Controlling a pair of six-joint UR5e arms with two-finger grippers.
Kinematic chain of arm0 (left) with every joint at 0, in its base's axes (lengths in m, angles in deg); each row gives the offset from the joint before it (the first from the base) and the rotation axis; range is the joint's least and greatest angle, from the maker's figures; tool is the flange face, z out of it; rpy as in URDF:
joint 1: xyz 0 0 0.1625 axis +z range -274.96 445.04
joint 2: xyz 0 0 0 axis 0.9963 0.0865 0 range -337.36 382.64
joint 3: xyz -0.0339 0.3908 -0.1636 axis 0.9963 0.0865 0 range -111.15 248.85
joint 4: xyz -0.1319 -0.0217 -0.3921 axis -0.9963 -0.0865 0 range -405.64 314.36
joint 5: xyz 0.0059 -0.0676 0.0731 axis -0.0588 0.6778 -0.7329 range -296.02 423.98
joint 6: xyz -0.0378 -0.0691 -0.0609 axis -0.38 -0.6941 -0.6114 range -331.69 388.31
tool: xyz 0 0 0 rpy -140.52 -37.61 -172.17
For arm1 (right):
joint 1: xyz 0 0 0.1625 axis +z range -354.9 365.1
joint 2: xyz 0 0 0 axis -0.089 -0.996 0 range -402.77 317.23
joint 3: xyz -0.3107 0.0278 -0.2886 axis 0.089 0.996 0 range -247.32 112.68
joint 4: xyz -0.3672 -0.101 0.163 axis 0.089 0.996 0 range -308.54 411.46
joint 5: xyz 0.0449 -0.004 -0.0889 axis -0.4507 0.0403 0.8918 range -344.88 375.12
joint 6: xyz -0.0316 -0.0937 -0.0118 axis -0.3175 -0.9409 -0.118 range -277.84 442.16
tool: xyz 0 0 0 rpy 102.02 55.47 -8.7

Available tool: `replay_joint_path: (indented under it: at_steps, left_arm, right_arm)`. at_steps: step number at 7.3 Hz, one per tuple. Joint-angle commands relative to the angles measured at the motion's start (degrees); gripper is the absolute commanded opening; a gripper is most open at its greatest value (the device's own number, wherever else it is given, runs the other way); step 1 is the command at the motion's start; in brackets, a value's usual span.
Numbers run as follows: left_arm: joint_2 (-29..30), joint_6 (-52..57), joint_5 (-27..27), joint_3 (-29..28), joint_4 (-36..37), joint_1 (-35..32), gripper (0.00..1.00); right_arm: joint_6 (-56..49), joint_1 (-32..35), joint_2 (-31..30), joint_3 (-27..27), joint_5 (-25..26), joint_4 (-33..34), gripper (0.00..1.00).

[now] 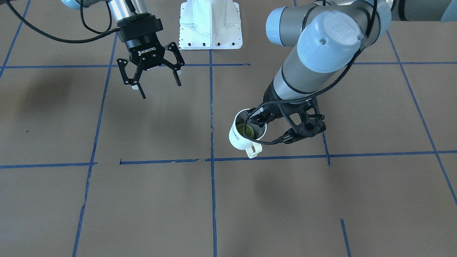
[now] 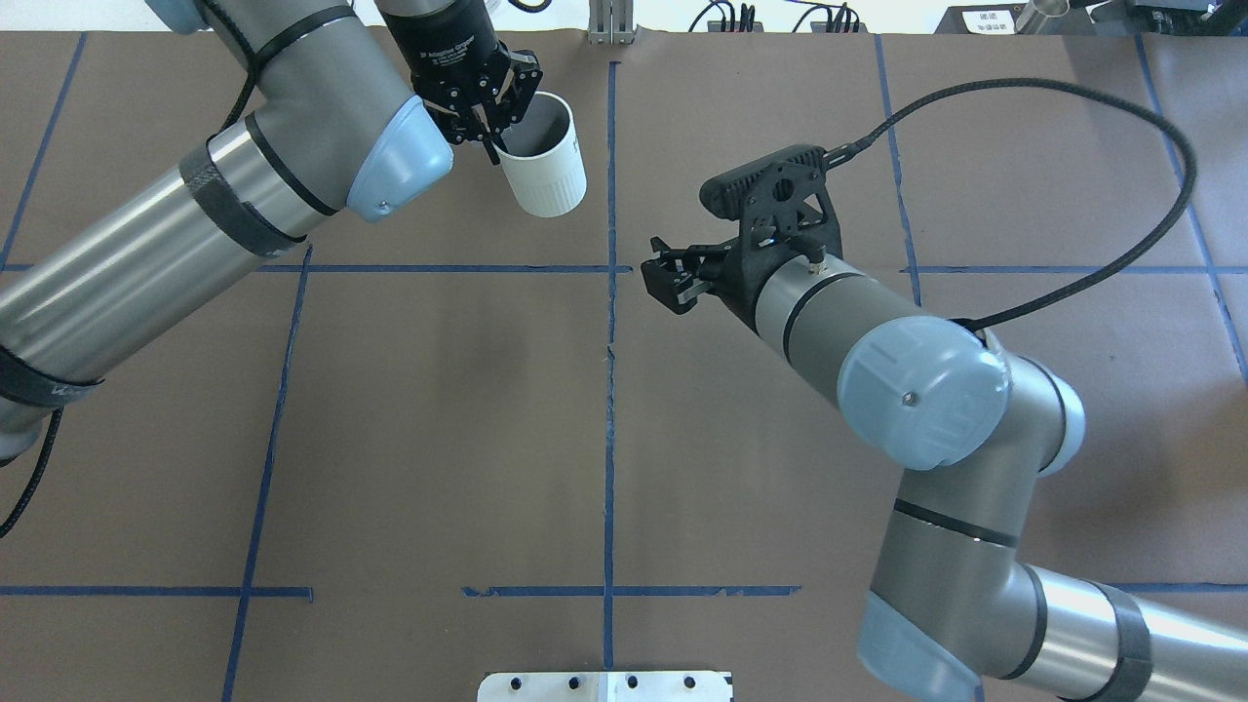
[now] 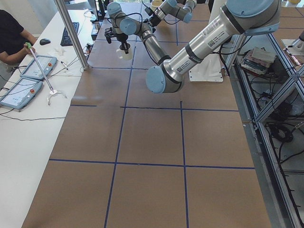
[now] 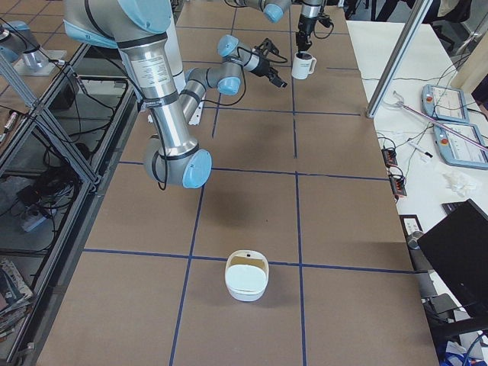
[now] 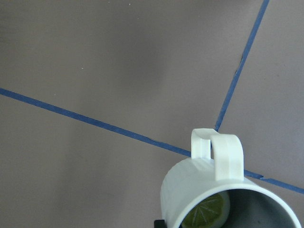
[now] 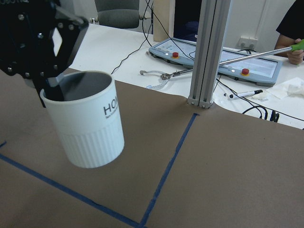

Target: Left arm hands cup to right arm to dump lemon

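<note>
Pinches the cup (image 1: pixel 237 137) at its rim with the left gripper (image 1: pixel 259 119); carries the lemon (image 5: pixel 206 213) inside. Spreads the right gripper (image 1: pixel 159 87) wide and empty, to the cup's right.

Cup (image 6: pixel 90 128): white, smooth, faint sheen, ribbed lower band. Table (image 1: pixel 153 207): matt brown paper-like sheet, blue tape lines (image 1: pixel 213 200). Left arm (image 2: pixel 117 253): satin grey metal tube, pale blue plastic-looking joint caps (image 2: pixel 400 161).
</note>
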Motion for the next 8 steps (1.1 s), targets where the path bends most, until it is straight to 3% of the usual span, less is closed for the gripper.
replay_joint_path:
  at_steps: [1, 8]
  left_arm:
    - [2.6, -0.3, 0.59, -0.69, 0.15, 0.59, 0.0]
    - [5.59, -3.03, 0.77, -0.34, 0.07, 5.78, 0.0]
  right_arm:
    - [0.06, -3.79, 2.29, 5.19, 9.94, -4.44, 0.99]
    - [-0.03, -4.94, 3.53, 7.93, 13.39, -7.61, 0.99]
